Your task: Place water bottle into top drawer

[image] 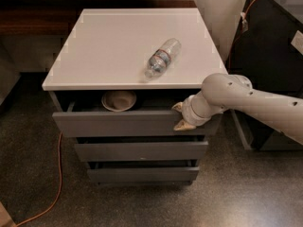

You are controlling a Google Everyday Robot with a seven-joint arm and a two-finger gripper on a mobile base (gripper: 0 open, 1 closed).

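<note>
The water bottle (162, 57) lies on its side on the white cabinet top (104, 46), right of the middle, cap toward the front left. The top drawer (118, 123) stands pulled out a little, with a pale bowl (119, 100) showing in the gap. My gripper (180, 116) is at the right end of the drawer front. Its tan fingers (182, 125) are apart, one at the front's upper edge and one on its face. I cannot tell whether they pinch the panel. The bottle is well above and behind the gripper, untouched.
Two narrower grey drawers (142, 150) sit shut below the top one. A dark cabinet (270, 56) stands close on the right, behind my arm. An orange cable (57, 174) runs along the floor at the left. A dark bench is behind the cabinet.
</note>
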